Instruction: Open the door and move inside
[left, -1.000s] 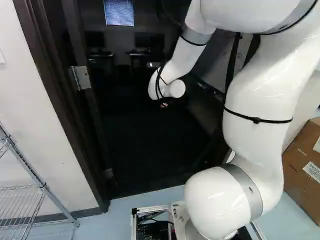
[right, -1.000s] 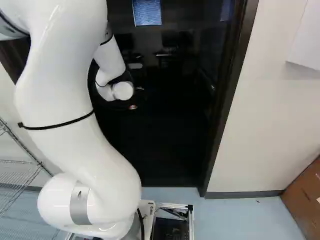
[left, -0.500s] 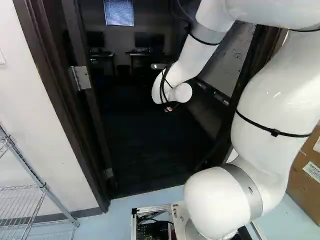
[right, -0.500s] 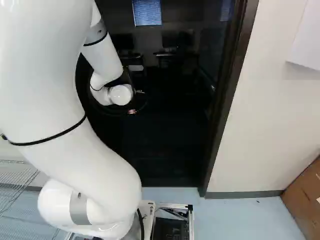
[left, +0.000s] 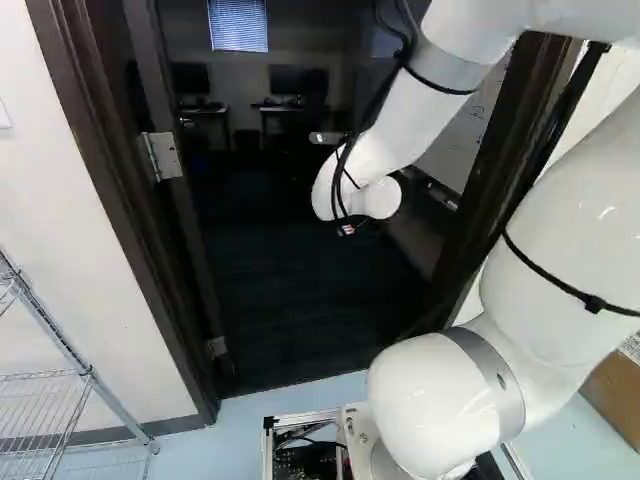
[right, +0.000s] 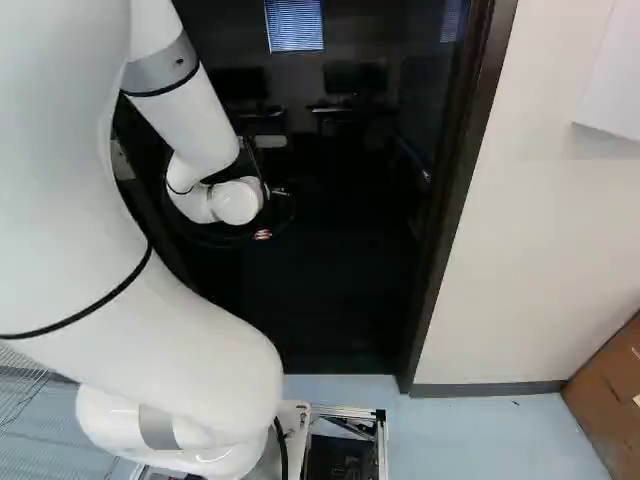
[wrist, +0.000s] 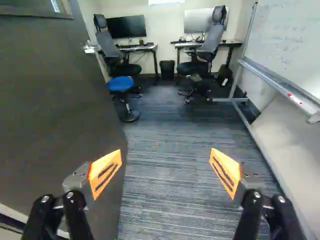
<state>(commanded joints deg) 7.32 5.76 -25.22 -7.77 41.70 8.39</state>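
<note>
door (wrist: 55, 115) is standing open | gripper (wrist: 165, 172) is gaping, grasping nothing | arm (left: 405, 120) is reaching through the doorway (right: 462, 190), probably guarding against swing-back

Striped grey-blue carpet (wrist: 165, 175) spreads under and ahead of the gripper (left: 346, 229). Far ahead of it, monitors (wrist: 126, 27) stand on two desks (wrist: 139, 48) by a pale wall (wrist: 167, 45), with high-backed chairs (wrist: 106, 44), a dark bin (wrist: 167, 71) between the desks and a blue-topped stool (wrist: 121, 84) nearer. A whiteboard (wrist: 290, 40) stands to one side; a blinded window (left: 238, 25) glows beyond.
</note>
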